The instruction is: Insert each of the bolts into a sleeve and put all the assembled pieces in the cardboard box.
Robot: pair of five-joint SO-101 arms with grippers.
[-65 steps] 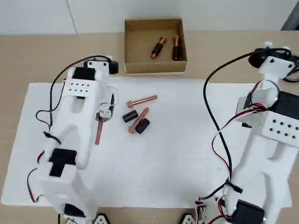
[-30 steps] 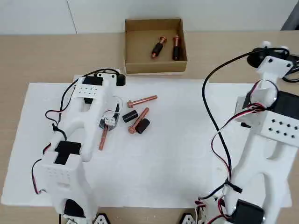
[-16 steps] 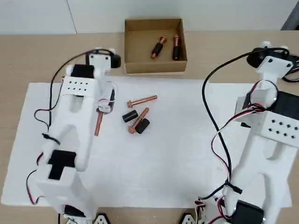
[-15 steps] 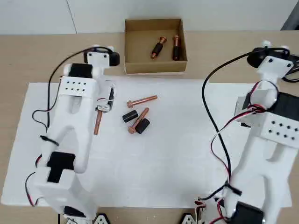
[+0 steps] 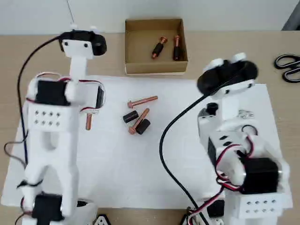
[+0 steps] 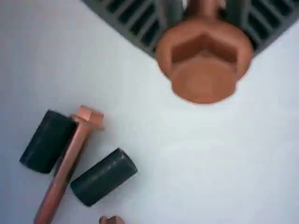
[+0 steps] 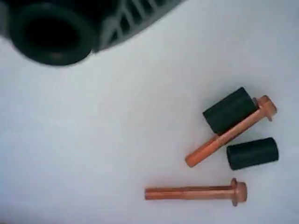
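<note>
Left gripper (image 5: 90, 110) — clamped on the shank of a bolt (image 6: 203, 65), hex head toward the wrist camera, held over the mat (image 5: 154, 159).

Right gripper (image 7: 74, 18) — closed on a sleeve (image 7: 49, 35), bore seen end-on, also over the mat.

Loose on the mat, farther off: near sleeve (image 5: 143, 125), far sleeve (image 5: 130, 116), middle bolt (image 5: 139, 121) lying between and against them, far bolt (image 5: 142, 101) just beyond.

Farthest: box (image 5: 132, 47), holding a finished piece (image 5: 159, 47) and a second piece (image 5: 177, 48).

Risk, as judged: the bolt and sleeve were to be mated in mid-air. A shank tip off the bore's line would catch on the rim, twist in the grip and drop. It could then scatter the loose parts.
</note>
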